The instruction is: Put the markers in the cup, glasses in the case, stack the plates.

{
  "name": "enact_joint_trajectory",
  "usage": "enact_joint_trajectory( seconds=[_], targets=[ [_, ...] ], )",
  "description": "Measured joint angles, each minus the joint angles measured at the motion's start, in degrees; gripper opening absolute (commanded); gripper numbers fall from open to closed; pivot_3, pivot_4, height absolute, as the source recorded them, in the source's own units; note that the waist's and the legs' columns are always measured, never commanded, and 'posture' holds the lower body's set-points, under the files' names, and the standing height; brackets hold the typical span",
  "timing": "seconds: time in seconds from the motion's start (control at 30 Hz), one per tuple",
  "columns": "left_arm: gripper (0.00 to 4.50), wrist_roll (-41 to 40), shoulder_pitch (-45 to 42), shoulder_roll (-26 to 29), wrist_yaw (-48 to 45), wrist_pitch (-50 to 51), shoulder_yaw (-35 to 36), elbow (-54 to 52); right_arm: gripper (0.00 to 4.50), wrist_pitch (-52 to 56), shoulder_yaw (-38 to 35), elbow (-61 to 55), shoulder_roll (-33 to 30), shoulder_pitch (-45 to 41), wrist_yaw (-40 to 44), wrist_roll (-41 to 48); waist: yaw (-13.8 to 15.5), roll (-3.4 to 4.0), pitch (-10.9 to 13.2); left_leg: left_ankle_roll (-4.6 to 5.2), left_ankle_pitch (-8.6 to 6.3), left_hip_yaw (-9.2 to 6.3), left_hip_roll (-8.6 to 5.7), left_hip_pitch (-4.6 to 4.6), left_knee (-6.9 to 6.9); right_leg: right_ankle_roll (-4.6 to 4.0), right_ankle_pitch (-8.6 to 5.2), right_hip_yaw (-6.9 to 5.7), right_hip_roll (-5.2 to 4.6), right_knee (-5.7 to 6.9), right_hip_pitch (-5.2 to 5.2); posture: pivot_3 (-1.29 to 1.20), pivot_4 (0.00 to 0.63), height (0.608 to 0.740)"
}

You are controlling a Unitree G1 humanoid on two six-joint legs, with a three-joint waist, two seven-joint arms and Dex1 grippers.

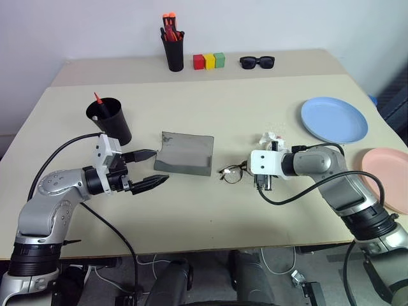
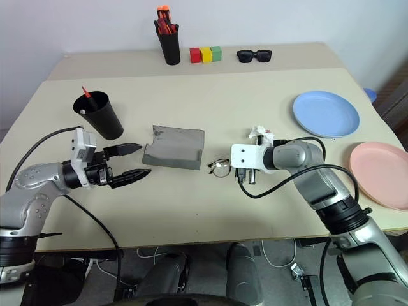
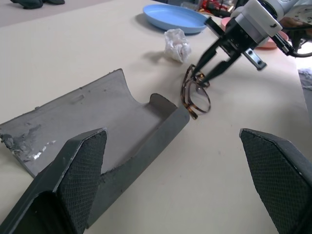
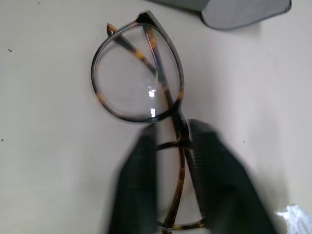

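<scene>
Beige surface [image 1: 191, 217] before you. Your right arm reaches in from the right, bent toward the middle, its pincer [image 3: 204, 74] angled down and closed on the bridge of the one pair of glasses [image 1: 233, 172]. Your left arm stretches level, its pincer [image 1: 153, 168] spread wide and holding nothing, just left of the one open grey case [image 1: 185, 153]. The glasses lie just right of the case. Two plates, blue [image 1: 334, 119] and pink [image 1: 386, 176], sit far right. One black cup [image 1: 109, 119] holds a marker [image 1: 98, 99].

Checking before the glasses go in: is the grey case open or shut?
Open. The case lies spread on the table, its hollow interior facing up and empty; the glasses sit beside it.
</scene>
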Motion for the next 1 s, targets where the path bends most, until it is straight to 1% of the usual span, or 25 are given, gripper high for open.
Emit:
enact_joint_trajectory(
  seconds=[0.27, 0.33, 0.4, 0.5, 0.6, 0.67, 0.73, 0.87, 0.93, 1.0],
  targets=[
    [4.50, -0.4, 0.0, 0.0, 1.3, 0.2, 0.0, -0.5, 0.04, 0.1, 0.1, 0.1, 0.4, -0.4, 1.1, -0.1, 0.0, -0.01, 0.0, 0.00, 0.00, 0.00, 0.00, 0.01, 0.00, 0.00, 0.00, 0.00, 0.00, 0.00, 0.00, 0.00, 0.150, 0.740],
    [4.50, -0.5, 0.1, 0.0, 1.7, 0.3, 0.1, -0.5, 0.04, 2.2, -0.7, 0.1, 1.4, -1.0, 1.6, 1.6, -0.1, 0.00, 0.0, 0.00, 0.00, -0.01, 0.01, 0.00, 0.00, 0.00, 0.00, 0.00, 0.00, 0.00, 0.00, 0.00, 0.150, 0.740],
    [4.50, -0.8, 0.1, 0.0, 2.1, 0.3, 0.3, -0.5, 0.04, 5.9, -2.6, -0.1, 3.7, -2.4, 1.7, 4.8, -0.2, 0.01, 0.0, 0.00, 0.00, -0.01, 0.02, 0.01, -0.01, -0.01, 0.00, 0.01, 0.00, 0.01, -0.01, 0.00, 0.150, 0.740],
    [4.50, -1.6, 0.6, 0.1, 2.5, 0.3, 1.9, -0.5, 0.04, 13.6, -6.8, -1.1, 7.8, -6.9, 1.4, 10.9, -0.2, 0.03, 0.0, 0.00, 0.00, -0.07, 0.03, -0.01, -0.02, -0.02, 0.01, 0.01, 0.01, 0.01, -0.04, 0.00, 0.150, 0.740],
    [4.50, -2.7, 1.3, 0.7, 3.0, 0.3, 4.0, -0.6, 0.04, 20.9, -10.8, -3.3, 12.7, -11.5, -1.0, 16.5, -0.1, 0.03, 0.0, -0.01, 0.00, -0.14, 0.03, -0.01, -0.06, -0.02, 0.01, 0.00, 0.01, 0.00, -0.06, 0.00, 0.150, 0.740],
    [4.50, -3.5, 2.5, 1.5, 3.0, 0.3, 5.8, -1.0, 0.04, 25.7, -12.8, -4.5, 18.0, -14.2, -4.0, 20.4, -0.1, 0.03, 0.0, 0.00, 0.00, -0.21, 0.04, -0.01, -0.10, -0.03, 0.01, 0.01, 0.01, 0.00, -0.07, 0.00, 0.150, 0.740],
    [4.50, -3.6, 3.5, 2.3, 3.1, 0.0, 7.1, -1.0, 0.04, 28.7, -13.2, -4.9, 23.8, -15.7, -7.4, 22.7, -0.3, 0.04, 0.0, -0.01, 0.00, -0.22, 0.05, 0.00, -0.12, -0.03, 0.01, 0.01, 0.02, 0.03, -0.11, 0.00, 0.150, 0.740],
    [4.50, -3.6, 4.0, 2.6, 3.4, -0.1, 8.1, -1.0, 0.04, 30.2, -11.5, -3.3, 33.5, -18.0, -13.3, 24.8, -0.2, 0.06, 0.0, -0.02, 0.00, -0.22, 0.03, -0.02, -0.12, -0.06, 0.04, 0.01, 0.02, 0.05, -0.13, 0.00, 0.150, 0.740],
    [4.50, -3.8, 4.5, 2.6, 3.7, -0.1, 8.4, -1.1, 0.04, 28.6, -10.4, -0.3, 36.9, -18.9, -16.4, 24.5, -0.1, 0.05, 0.0, -0.02, 0.00, -0.20, 0.02, 0.00, -0.12, -0.06, 0.04, 0.00, 0.02, 0.05, -0.12, 0.00, 0.150, 0.740],
    [4.50, -3.9, 5.0, 2.6, 3.9, -0.1, 8.4, -1.4, 0.04, 26.7, -9.2, 2.4, 38.3, -18.9, -18.4, 23.5, -0.1, 0.05, 0.0, -0.02, 0.01, -0.19, 0.00, -0.01, -0.12, -0.07, 0.04, 0.00, 0.02, 0.06, -0.13, 0.00, 0.150, 0.740]
  ],
)
